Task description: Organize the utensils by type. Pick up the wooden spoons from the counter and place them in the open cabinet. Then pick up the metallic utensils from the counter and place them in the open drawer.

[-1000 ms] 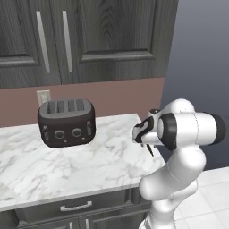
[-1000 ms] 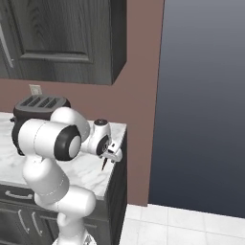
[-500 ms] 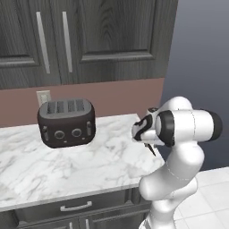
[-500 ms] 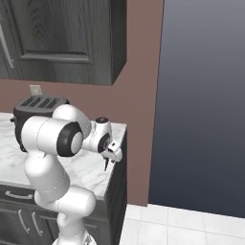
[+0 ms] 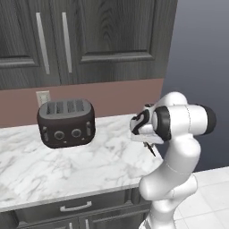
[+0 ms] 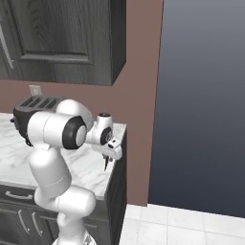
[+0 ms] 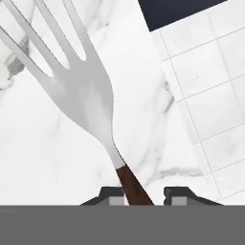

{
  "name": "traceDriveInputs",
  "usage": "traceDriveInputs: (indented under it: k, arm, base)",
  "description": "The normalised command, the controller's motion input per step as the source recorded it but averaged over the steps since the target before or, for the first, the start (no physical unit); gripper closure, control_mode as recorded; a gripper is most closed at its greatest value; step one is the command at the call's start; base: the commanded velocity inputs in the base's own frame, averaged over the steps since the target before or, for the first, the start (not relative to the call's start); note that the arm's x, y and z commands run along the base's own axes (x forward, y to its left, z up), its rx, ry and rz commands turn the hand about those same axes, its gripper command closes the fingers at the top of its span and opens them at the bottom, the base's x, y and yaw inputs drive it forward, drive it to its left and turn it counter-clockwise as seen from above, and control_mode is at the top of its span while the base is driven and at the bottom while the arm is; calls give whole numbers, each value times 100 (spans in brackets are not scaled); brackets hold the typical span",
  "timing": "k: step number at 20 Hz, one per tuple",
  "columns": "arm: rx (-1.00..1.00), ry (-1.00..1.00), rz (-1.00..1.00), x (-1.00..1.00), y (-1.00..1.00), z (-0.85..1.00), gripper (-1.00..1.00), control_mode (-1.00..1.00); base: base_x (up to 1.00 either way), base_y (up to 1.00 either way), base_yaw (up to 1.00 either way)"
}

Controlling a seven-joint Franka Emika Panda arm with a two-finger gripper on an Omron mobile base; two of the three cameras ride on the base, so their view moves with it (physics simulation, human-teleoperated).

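The gripper [image 7: 141,195] sits low over the right end of the counter [image 5: 67,165], close to the edge. In the hand view a fork [image 7: 81,91] is held above the white marble. Its silver head points away from the hand and its dark handle runs back between the two finger tips. The jaws stand close on each side of the handle. They look like they are pinching it, but I cannot tell if they press it tight yet.

The hand goes for the thin handle, not the wide head. I think that is because the handle fits well between the small fingers. The fork is also held in the air near the counter's edge, with the tiled floor [image 7: 215,72] showing just past it. A bad grip could let it fall.

From the base views the gripper [image 5: 150,147] points down at the counter's right end. A thin dark thing hangs under it, most likely the fork handle. The toaster [image 5: 66,121] stands well apart at the back, so it is not in the way.

The fork is a metal one, so it belongs in the drawer. I think the next step is to carry it there.
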Motion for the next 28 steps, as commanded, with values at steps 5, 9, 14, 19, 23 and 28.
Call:
traceDriveInputs:
  k: [5,9,14,19,23,28]
  arm:
    - [-3,-12,7,-42,9,-100,100,-100]
    - [-3,-21,9,-51,9,-88,100,-100]
    - [-1,-26,13,-53,0,-59,100,-100]
    - [2,-25,12,-51,0,-3,100,-100]
    - [4,-2,8,-25,0,43,100,-100]
    - [2,0,6,-28,0,56,100,-100]
  base:
    - [0,0,0]
    - [0,0,0]
    - [0,0,0]
    - [0,0,0]
    - [0,0,0]
    - [0,0,0]
